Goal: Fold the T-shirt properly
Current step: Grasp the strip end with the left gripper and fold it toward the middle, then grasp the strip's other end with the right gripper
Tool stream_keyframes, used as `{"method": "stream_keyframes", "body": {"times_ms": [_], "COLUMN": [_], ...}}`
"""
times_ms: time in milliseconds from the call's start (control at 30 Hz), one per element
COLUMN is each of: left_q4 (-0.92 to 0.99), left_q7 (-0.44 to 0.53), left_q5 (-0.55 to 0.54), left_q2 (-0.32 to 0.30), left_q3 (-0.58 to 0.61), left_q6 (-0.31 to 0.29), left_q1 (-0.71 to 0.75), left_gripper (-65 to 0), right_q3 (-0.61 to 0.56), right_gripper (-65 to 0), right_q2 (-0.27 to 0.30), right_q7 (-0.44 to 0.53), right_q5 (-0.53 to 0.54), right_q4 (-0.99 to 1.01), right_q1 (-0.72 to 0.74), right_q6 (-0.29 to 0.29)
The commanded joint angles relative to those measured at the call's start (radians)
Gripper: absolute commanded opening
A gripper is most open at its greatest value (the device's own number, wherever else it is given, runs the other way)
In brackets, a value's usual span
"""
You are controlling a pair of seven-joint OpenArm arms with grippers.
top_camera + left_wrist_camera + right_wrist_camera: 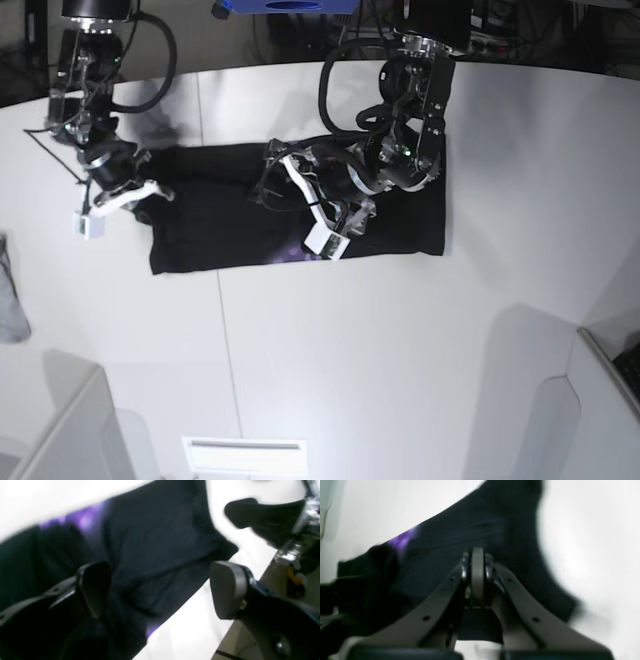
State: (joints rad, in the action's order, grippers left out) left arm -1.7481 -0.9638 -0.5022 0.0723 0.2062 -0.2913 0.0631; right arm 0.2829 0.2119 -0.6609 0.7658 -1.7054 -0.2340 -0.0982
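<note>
— Base view: the T-shirt [220, 215] lay as a long band running left to right across the upper middle of the counter [400, 360].

— Left end effector [300, 185] hung spread over its centre, nearer the bulk; right end effector [125, 190], clenched, sat at the left end, grip unclear.

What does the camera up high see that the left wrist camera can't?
Only the base view shows the whole black T-shirt as a long band on the white table, both arms, and a grey cloth at the left edge. Only the left wrist view shows the left gripper close up, jaws wide apart. Both show the shirt's purple print.
</note>
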Motion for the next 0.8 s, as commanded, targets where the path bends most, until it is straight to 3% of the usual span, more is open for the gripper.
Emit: {"method": "stream_keyframes", "body": {"times_ms": [0,67,100,167,233,267,533,667,767], "left_q4": [-0.042,-0.100,-0.131,-0.178,-0.200,-0.200,-0.184,-0.118,-0.022], "left_q7": [0.013,0.013,0.013,0.015,0.013,0.013,0.022,0.030,0.113], "left_q5": [-0.011,-0.009,-0.009,-0.009,-0.009,-0.009,-0.006,0.001,0.003], "left_q2": [-0.002,-0.039,-0.073,-0.110,-0.144,-0.156,-0.219,-0.217,-0.217], "left_q3": [-0.006,-0.035,-0.072,-0.155,-0.274,-0.322,-0.670,-0.747,-0.738], "left_q6": [-0.009,-0.004,-0.004,-0.004,-0.004,-0.006,-0.021,-0.115,-0.121], "left_q1": [-0.010,0.016,0.044,0.097,0.145,0.165,0.269,0.248,0.226], "left_gripper": [-5.8,-8.9,-14.6,-31.1,-55.6,-65.0,-65.0,-65.0,-65.0], "right_q3": [0.022,0.049,0.063,0.094,0.115,0.120,0.115,0.112,0.112], "right_gripper": [-63.8,-52.7,-45.9,-33.2,-21.6,-18.8,-18.2,-17.7,-17.7], "right_q2": [0.011,0.017,0.019,0.019,0.019,0.019,0.021,0.019,0.014], "right_q7": [-0.012,-0.087,-0.129,-0.208,-0.282,-0.305,-0.343,-0.343,-0.343], "right_q5": [0.011,0.011,0.011,0.011,0.011,0.010,0.008,0.008,0.008], "right_q4": [-0.018,-0.020,-0.020,-0.020,-0.012,-0.011,0.120,0.186,0.215], "right_q1": [0.026,0.058,0.075,0.107,0.141,0.157,0.232,0.241,0.241], "right_q6": [-0.008,-0.008,-0.008,-0.008,-0.010,-0.011,-0.015,-0.016,-0.018]}}
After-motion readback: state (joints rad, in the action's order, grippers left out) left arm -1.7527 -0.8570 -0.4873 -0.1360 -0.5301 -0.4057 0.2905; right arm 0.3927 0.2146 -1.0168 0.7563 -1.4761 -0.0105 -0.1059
